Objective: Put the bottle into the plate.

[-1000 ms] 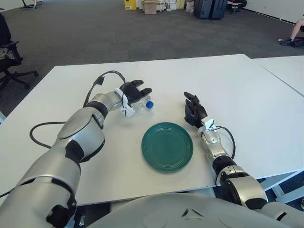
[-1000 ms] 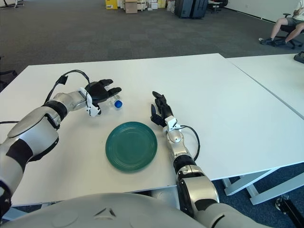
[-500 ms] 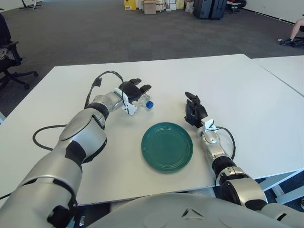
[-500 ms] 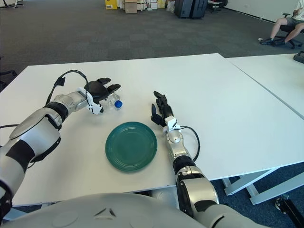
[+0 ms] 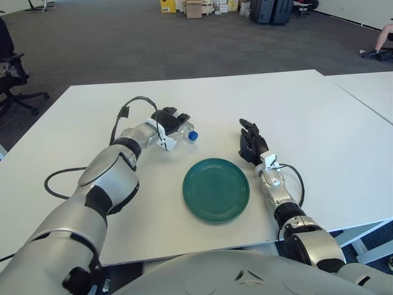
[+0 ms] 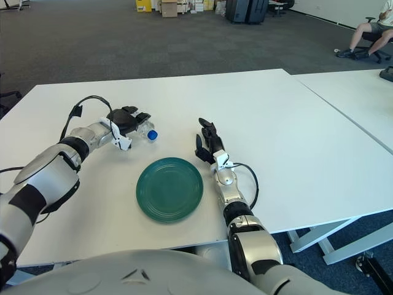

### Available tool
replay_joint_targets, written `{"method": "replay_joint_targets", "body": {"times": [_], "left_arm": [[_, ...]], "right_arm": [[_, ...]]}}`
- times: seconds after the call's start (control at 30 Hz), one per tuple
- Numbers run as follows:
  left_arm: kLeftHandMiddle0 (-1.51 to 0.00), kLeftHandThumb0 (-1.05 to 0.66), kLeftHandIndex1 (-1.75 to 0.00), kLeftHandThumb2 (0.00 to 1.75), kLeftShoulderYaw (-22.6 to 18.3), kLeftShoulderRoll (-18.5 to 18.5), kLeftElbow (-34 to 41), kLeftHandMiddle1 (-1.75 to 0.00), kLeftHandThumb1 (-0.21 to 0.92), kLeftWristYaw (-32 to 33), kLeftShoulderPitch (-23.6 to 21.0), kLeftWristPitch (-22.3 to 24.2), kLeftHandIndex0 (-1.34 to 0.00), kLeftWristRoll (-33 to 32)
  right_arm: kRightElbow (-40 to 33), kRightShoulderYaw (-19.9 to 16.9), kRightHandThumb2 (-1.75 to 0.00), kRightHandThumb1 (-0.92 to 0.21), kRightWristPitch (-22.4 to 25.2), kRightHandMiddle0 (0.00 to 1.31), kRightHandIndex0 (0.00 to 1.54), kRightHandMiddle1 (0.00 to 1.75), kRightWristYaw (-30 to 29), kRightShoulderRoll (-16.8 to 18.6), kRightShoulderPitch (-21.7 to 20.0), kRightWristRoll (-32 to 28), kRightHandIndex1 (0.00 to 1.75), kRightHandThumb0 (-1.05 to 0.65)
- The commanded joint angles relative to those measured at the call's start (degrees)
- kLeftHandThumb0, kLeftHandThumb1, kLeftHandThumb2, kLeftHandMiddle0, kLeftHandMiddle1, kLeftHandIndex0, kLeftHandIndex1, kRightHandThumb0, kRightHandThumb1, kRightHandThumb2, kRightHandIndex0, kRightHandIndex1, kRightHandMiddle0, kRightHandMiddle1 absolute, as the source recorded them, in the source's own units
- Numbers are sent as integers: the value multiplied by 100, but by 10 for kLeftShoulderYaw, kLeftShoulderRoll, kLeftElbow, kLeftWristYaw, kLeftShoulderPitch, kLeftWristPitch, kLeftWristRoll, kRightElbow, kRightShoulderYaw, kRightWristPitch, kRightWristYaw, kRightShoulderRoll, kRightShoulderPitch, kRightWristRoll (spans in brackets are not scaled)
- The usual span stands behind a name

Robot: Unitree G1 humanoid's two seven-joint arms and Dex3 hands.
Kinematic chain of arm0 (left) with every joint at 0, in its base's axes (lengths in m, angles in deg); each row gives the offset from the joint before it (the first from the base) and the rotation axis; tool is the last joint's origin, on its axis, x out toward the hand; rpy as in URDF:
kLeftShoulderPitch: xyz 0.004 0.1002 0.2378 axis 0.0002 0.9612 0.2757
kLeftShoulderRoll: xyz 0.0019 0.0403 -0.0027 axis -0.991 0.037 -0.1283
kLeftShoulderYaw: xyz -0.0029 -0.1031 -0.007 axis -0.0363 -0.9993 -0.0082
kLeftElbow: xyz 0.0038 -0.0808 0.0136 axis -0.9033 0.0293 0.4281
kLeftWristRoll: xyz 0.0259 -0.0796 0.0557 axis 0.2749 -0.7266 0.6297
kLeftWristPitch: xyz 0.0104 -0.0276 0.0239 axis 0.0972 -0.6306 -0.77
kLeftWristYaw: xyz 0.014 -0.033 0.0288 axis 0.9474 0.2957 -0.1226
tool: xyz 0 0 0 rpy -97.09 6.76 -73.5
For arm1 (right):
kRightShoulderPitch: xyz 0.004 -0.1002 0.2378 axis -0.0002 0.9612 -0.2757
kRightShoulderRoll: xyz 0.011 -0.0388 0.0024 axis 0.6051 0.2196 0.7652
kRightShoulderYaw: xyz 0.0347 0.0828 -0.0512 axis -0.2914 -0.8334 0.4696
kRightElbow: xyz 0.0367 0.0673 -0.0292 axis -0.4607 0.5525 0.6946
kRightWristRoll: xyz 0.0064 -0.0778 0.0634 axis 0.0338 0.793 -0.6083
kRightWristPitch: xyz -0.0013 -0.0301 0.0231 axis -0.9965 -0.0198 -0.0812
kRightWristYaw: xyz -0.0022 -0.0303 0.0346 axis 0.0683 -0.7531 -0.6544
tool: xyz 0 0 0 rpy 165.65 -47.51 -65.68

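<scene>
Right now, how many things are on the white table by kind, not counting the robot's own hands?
Clear bottles with a blue cap: 1, under the left hand
Green plates: 1
Total: 2

Both views sit in my head, side by side, looking forward and down over my own arms at the white surface (image 5: 295, 104) close before me, with the carpeted floor (image 5: 123, 43) far beyond. The right eye sits slightly right, so the shared green plate (image 6: 169, 188) shows further left there.
</scene>
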Motion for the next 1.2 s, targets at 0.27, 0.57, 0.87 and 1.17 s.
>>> {"method": "replay_joint_targets", "body": {"times": [0.27,0.57,0.87,1.17], "left_arm": [[-37,-71,-51,0,24,-8,-8,-5,78,-8,4,17,0,23],[-38,-71,-50,0,32,-17,-8,-5,78,-2,0,22,0,30],[-40,-68,-53,1,35,-16,-8,-4,79,2,2,27,0,30],[-42,-68,-55,2,33,-10,-8,-4,80,13,6,28,0,28]], "right_arm": [[-9,1,-84,-92,46,0,21,50,2,4,44,-2,1,-74],[-32,4,-82,-92,58,0,22,49,-1,5,53,2,1,-74],[-8,2,-84,-92,43,0,21,51,15,3,41,-3,1,-75],[0,-2,-86,-92,16,0,20,51,38,-5,45,-8,0,-76]]}}
